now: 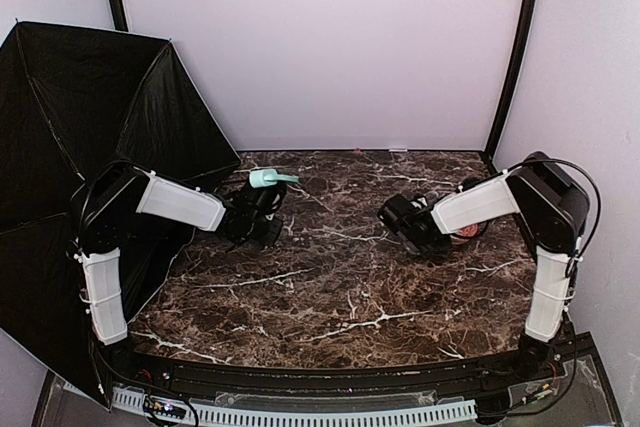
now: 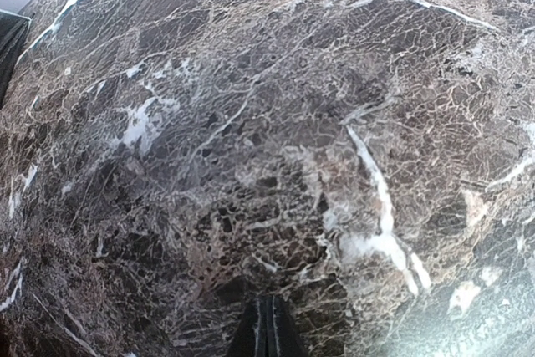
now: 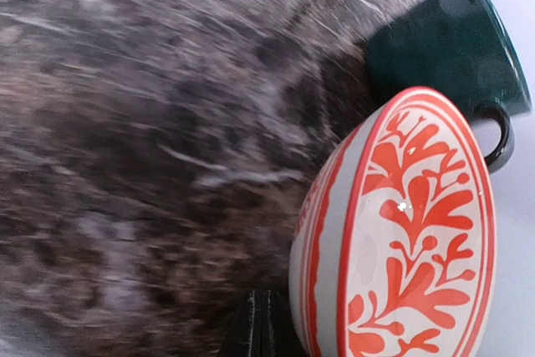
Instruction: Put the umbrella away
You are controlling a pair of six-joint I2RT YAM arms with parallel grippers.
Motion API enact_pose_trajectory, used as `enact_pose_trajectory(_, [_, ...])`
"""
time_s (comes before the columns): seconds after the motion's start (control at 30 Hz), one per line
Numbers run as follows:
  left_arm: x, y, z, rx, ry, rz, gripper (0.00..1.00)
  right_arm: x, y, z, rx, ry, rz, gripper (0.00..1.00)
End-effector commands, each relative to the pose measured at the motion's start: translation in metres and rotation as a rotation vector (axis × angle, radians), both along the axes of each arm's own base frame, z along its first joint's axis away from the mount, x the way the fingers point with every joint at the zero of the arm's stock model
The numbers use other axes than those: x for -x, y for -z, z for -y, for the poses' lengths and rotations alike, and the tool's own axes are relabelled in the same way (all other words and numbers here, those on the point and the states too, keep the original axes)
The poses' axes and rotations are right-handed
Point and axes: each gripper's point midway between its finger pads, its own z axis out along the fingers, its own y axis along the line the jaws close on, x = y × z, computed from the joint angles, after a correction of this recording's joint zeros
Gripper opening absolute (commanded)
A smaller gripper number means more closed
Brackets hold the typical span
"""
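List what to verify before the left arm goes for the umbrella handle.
1. Umbrella folded: not ok, it is spread open at the left edge of the table.
2. Handle exposed: cannot tell, no handle is in view.
3. Left end effector open for a grasp: not ok, shut and empty.
4. Right end effector free: ok, shut, holding nothing.
5. Bowl clear of the right end effector: cannot tell, it sits right beside it.
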Motion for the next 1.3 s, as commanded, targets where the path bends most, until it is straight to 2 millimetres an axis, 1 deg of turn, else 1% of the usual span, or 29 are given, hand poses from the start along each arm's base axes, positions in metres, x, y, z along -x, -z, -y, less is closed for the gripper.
enact_pose_trajectory(0.0, [-0.002, -0.017, -0.001, 0.011, 0.011, 0.031, 0.00, 0.001, -0.002, 0.024, -0.064, 0.093, 0.041, 0.00])
enact_pose_trajectory(0.2, [-0.001, -0.016, -0.002, 0.005, 0.014, 0.026, 0.00, -0.002, -0.007, 0.049, -0.081, 0.152, 0.058, 0.00])
enact_pose_trajectory(0.3, [-0.001, -0.015, -0.002, 0.003, 0.019, 0.023, 0.00, 0.000, -0.006, 0.067, -0.107, 0.204, 0.053, 0.00])
enact_pose_trajectory(0.47, [-0.001, -0.015, -0.003, -0.012, 0.027, 0.024, 0.00, 0.002, -0.009, 0.085, -0.170, 0.262, 0.067, 0.00])
enact_pose_trajectory(0.53, [0.000, -0.015, -0.002, -0.013, 0.032, 0.022, 0.00, 0.003, -0.010, 0.089, -0.175, 0.275, 0.070, 0.00])
enact_pose_trajectory(0.63, [0.000, -0.015, -0.002, -0.013, 0.036, 0.021, 0.00, 0.003, -0.010, 0.089, -0.176, 0.272, 0.059, 0.00])
enact_pose_trajectory(0.7, [0.001, -0.014, -0.002, -0.017, 0.038, 0.018, 0.00, 0.003, -0.010, 0.085, -0.192, 0.257, 0.051, 0.00])
enact_pose_trajectory(0.77, [0.003, -0.013, -0.003, -0.021, 0.039, 0.010, 0.00, -0.004, -0.017, 0.065, -0.260, 0.176, 0.034, 0.00])
enact_pose_trajectory(0.8, [0.004, -0.012, -0.004, -0.024, 0.037, 0.004, 0.00, -0.008, -0.024, 0.051, -0.297, 0.118, 0.032, 0.00])
enact_pose_trajectory(0.83, [0.006, -0.011, -0.005, -0.027, 0.036, -0.004, 0.00, -0.011, -0.033, 0.035, -0.330, 0.056, 0.028, 0.00])
enact_pose_trajectory(0.87, [0.009, -0.009, -0.005, -0.029, 0.037, -0.015, 0.00, -0.016, -0.048, 0.019, -0.356, -0.017, 0.033, 0.01])
enact_pose_trajectory(0.9, [0.011, -0.007, -0.007, -0.034, 0.036, -0.020, 0.00, -0.019, -0.065, 0.004, -0.386, -0.079, 0.044, 0.05])
enact_pose_trajectory(0.93, [0.014, -0.006, -0.007, -0.042, 0.039, -0.024, 0.00, -0.021, -0.081, -0.009, -0.412, -0.134, 0.055, 0.10])
enact_pose_trajectory(0.97, [0.018, -0.004, -0.008, -0.052, 0.042, -0.027, 0.00, -0.023, -0.104, -0.021, -0.442, -0.190, 0.079, 0.18])
enact_pose_trajectory(1.03, [0.022, -0.002, -0.008, -0.069, 0.048, -0.028, 0.00, -0.026, -0.154, -0.047, -0.520, -0.328, 0.118, 0.42])
enact_pose_trajectory(1.07, [0.024, -0.001, -0.007, -0.074, 0.053, -0.029, 0.00, -0.027, -0.185, -0.065, -0.559, -0.406, 0.147, 0.52])
enact_pose_trajectory(1.1, [0.026, 0.000, -0.006, -0.077, 0.057, -0.029, 0.00, -0.023, -0.212, -0.083, -0.587, -0.493, 0.165, 0.61])
enact_pose_trajectory(1.13, [0.027, 0.001, -0.006, -0.080, 0.060, -0.029, 0.00, -0.015, -0.238, -0.106, -0.606, -0.587, 0.184, 0.71])
enact_pose_trajectory(1.17, [0.027, 0.001, -0.006, -0.081, 0.061, -0.028, 0.00, -0.002, -0.260, -0.132, -0.612, -0.696, 0.195, 0.83])
enact_pose_trajectory(1.2, [0.027, 0.001, -0.006, -0.083, 0.061, -0.026, 0.00, 0.014, -0.282, -0.160, -0.625, -0.817, 0.200, 0.90])
enact_pose_trajectory(1.27, [0.028, 0.002, -0.006, -0.087, 0.063, -0.026, 0.00, 0.057, -0.315, -0.216, -0.640, -1.083, 0.199, 0.96])
